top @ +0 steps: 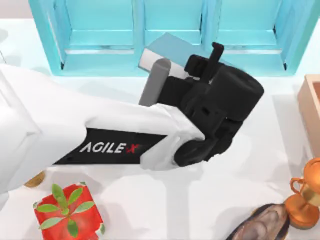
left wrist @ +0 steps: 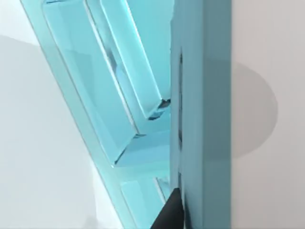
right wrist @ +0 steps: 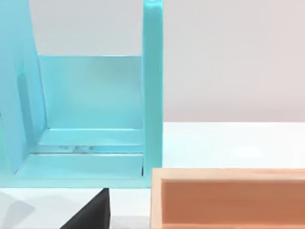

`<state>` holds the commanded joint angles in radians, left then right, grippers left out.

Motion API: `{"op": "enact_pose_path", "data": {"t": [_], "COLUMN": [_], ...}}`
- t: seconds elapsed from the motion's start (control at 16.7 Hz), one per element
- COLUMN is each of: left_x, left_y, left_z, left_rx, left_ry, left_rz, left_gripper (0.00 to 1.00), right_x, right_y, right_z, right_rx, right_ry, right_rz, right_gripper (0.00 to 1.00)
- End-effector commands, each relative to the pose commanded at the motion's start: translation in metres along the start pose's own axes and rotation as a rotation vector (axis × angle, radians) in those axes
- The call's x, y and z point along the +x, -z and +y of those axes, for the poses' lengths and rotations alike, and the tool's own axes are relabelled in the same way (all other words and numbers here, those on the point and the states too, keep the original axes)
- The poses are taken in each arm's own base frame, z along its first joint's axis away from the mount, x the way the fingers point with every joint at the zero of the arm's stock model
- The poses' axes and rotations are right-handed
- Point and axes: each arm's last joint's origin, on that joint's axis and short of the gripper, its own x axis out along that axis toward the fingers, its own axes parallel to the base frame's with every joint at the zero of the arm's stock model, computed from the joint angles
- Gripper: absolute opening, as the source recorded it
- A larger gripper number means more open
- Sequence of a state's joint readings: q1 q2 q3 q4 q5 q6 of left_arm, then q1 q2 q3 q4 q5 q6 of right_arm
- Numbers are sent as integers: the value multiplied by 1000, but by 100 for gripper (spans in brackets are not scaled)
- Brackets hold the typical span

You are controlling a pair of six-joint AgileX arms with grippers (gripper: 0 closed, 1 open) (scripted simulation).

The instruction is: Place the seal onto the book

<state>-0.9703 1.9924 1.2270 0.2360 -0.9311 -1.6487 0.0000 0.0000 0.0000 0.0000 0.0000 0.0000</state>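
The left gripper (top: 216,52) sits just above the table's centre in the top view, its black wrist and dark fingers stretched toward twelve o'clock holding the book (top: 172,47); I cannot tell how wide the fingers stand, since the wrist hides that spot. Of the book, a teal-blue corner and a strip of pale page edge poke out from under the arm at about eleven o'clock of the gripper, held up in the left gripper in front of the turquoise shelf unit (top: 100,30). The seal cannot be made out here, so whether it is carried or already set down stays unknown. If it is in the fingers, doing this step well means keeping it upright, lowering it onto the flat cover away from the edges, and opening only once it rests. The shelf is very close in the left wrist view, so I judge a bump there the main risk. Farther out, a red plant box (top: 67,210) lies at seven o'clock, and a copper trophy cup (top: 307,197) at four o'clock. The right arm is parked toward the table's right side, near a tan wooden box (right wrist: 228,198).
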Motion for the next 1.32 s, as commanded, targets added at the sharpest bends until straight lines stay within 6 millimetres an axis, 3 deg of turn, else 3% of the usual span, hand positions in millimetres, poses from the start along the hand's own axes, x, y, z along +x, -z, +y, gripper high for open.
{"op": "enact_pose_path", "data": {"t": [0.24, 0.42, 1.32], "left_x": [2, 2, 0], "left_y": [43, 62, 66], "left_z": [10, 14, 19], "left_rx": [-230, -327, -338], "left_ry": [15, 31, 29], "left_rz": [-51, -72, -80], "left_gripper": [0, 0, 0], "right_x": [0, 0, 0], "right_y": [0, 0, 0], "right_z": [0, 0, 0], "right_rx": [0, 0, 0], "right_ry": [0, 0, 0], "right_rz": [0, 0, 0], "right_gripper": [100, 100, 100]}}
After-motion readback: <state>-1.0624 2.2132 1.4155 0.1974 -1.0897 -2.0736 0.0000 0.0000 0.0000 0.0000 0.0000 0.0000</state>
